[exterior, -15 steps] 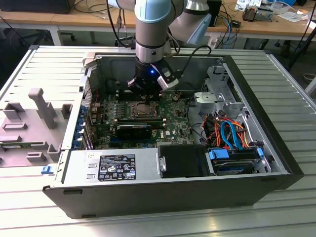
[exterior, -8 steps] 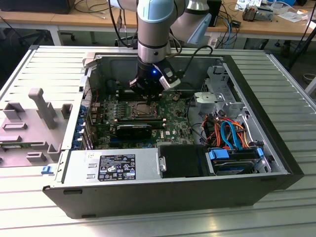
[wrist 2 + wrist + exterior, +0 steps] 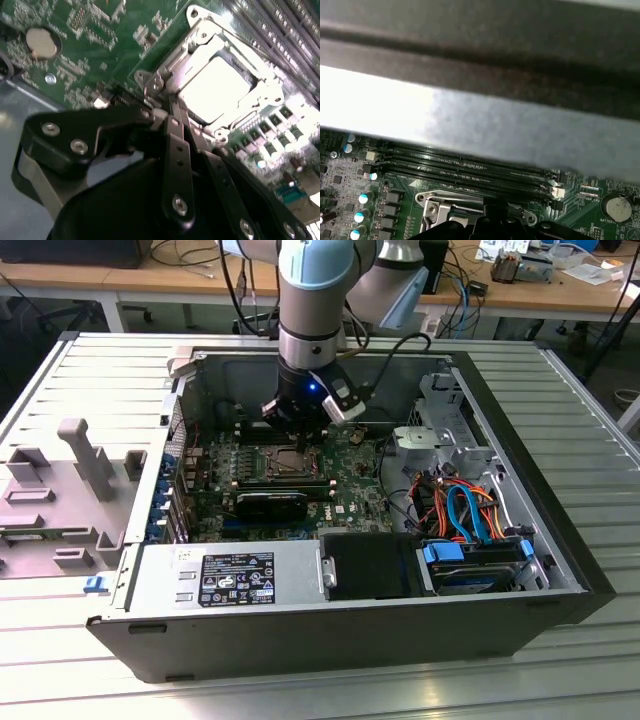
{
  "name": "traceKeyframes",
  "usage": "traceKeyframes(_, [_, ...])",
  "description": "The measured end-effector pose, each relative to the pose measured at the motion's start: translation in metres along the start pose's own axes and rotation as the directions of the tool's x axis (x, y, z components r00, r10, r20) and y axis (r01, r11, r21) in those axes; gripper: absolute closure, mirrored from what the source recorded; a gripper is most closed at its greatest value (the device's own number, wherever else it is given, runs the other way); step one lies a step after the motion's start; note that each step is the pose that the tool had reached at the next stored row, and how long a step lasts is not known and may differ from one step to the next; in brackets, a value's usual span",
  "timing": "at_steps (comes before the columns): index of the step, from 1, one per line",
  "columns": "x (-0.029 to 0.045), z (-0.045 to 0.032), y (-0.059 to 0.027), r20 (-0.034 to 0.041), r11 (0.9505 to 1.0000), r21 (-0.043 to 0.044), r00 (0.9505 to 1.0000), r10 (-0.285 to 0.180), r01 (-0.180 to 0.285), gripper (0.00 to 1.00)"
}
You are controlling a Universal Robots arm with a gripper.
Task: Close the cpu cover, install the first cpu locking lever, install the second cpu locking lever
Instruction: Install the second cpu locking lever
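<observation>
Slatted grey metal table (image 3: 300, 690), with an open black desktop computer case (image 3: 330, 640) lying on its side across it. From the case's centre, the large grey labelled power-supply box (image 3: 225, 580) sits at about 7 o'clock along the near wall, and a bundle of orange and blue cables (image 3: 470, 505) lies at about 3 o'clock above a blue-tabbed drive bay (image 3: 475, 560).

Green circuit board (image 3: 345, 495) covers the case floor toward 10 o'clock. A black oblong block (image 3: 272, 505) rests on it, just at 6 o'clock of the socket area.

Light-blue and silver robot arm (image 3: 315, 290) drops in from 12 o'clock, carrying a black gripper (image 3: 300, 435) with a small blue light on its body. Gripper tip is down at the 12 o'clock edge of the socket.

The cpu cover (image 3: 210, 82), a small square silvery-grey metal frame plate with a square opening, lies flat on the board, with the bright processor top showing through its opening. In the second wrist view the thin black fingers (image 3: 177, 135) sit close together, tips touching the frame's corner hinge area; nothing is visibly held between them.

Row of long dark memory slots (image 3: 465, 167) runs just beside the frame in the first wrist view. A round silver coin battery (image 3: 41, 42) sits on the board well apart from the socket.
</observation>
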State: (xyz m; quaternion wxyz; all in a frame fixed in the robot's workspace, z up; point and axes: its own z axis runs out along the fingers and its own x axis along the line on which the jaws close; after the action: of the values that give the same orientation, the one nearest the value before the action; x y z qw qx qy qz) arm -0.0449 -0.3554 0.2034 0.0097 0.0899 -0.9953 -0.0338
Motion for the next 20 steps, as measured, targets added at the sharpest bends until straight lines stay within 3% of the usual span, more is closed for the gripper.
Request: traceKeyframes(20, [0.0000, 0.0001, 0.0000, 0.0002, 1.0000, 0.0000, 1.0000, 0.000, 0.000, 0.89])
